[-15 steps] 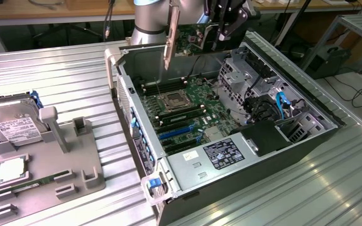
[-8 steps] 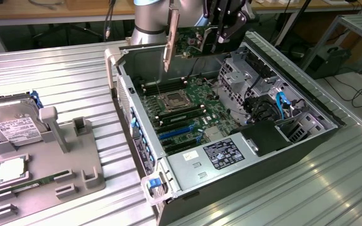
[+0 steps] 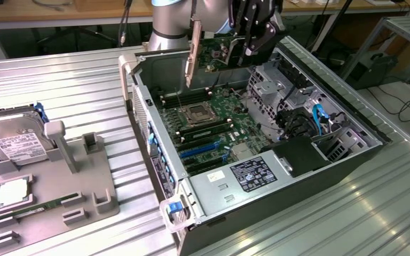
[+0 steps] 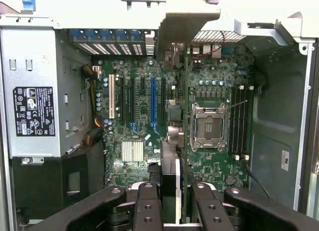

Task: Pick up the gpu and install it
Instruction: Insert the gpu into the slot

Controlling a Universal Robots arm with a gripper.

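Note:
I hold the gpu (image 3: 215, 53) in the air above the far end of the open computer case (image 3: 347, 144). Its green board stands on edge, and the silver end bracket (image 3: 192, 53) hangs at the exterior view's left. My gripper (image 3: 253, 42) is shut on the card's upper edge. In the wrist view the gpu (image 4: 172, 164) appears edge-on between my black fingers (image 4: 148, 206), with the gripper (image 4: 178, 203) closed on it. Below lies the motherboard (image 4: 214, 91), with a blue slot (image 4: 153, 99) and a white slot (image 4: 111, 96).
Inside the case are the empty CPU socket (image 3: 194, 113), the power supply (image 3: 251, 173) and drive cages with blue cables (image 3: 319, 120). On the exterior view's left, a grey fixture plate (image 3: 84, 186) holds a hard drive (image 3: 16, 141), a processor (image 3: 13, 192) and a memory stick (image 3: 41, 208).

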